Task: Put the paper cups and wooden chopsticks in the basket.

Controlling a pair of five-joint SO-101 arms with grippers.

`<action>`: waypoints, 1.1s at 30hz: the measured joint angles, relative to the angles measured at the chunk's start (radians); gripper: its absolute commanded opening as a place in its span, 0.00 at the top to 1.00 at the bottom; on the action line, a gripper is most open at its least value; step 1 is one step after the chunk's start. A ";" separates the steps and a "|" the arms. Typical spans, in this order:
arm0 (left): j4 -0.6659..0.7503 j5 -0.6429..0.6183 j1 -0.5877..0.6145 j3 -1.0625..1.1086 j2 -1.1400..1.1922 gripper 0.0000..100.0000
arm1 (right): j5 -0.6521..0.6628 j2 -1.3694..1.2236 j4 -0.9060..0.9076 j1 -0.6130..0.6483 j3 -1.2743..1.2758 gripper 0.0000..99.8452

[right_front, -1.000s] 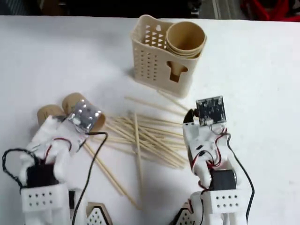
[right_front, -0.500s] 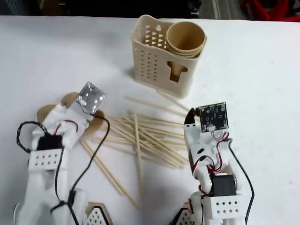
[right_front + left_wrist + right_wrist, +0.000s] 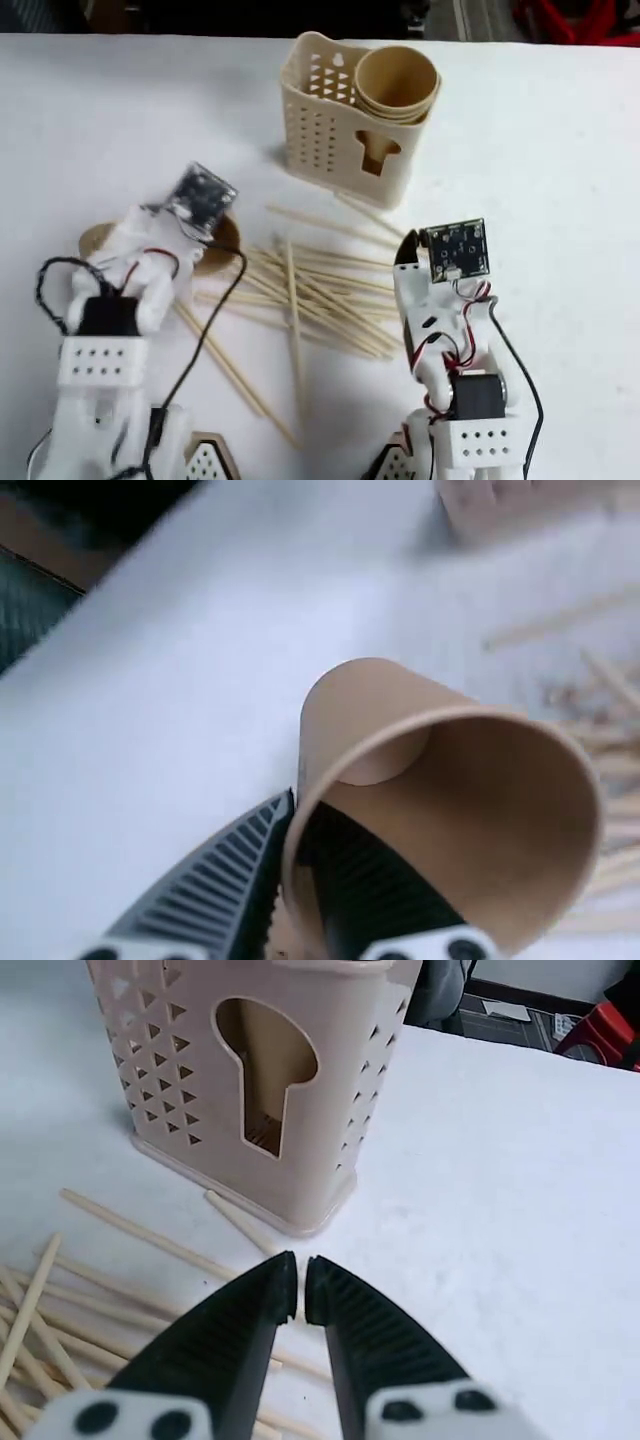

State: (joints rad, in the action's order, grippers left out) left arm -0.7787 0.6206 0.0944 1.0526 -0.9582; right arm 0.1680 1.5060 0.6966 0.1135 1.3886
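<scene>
Presently in hand: cup pickup, likely.
Left gripper [image 3: 290,820]: clamped on paper cup [image 3: 440,790] wall, one finger inside, low at left.
Chopsticks [image 3: 300,295]: scattered centrally.
Basket [image 3: 330,130]: far side, nested cups [image 3: 397,75] inside.
Right gripper [image 3: 298,1285]: fingers together, empty.
Next: lift cup, carry over basket.

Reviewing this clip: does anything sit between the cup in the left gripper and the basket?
A chopstick partly does. The left gripper grips the paper cup by its wall; mostly bare table lies between it and the basket. The chopsticks lie flat, scattered mid-table. One compartment holds stacked cups.
</scene>
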 measured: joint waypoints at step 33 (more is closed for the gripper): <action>-0.221 -0.186 -0.473 -1.336 0.753 0.98 | 0.000 0.000 0.000 -0.046 0.000 0.97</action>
State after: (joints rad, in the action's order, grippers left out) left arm -0.9996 0.4350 -0.3782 -0.2839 -0.2048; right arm 0.1680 1.5060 0.6966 0.0675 1.3886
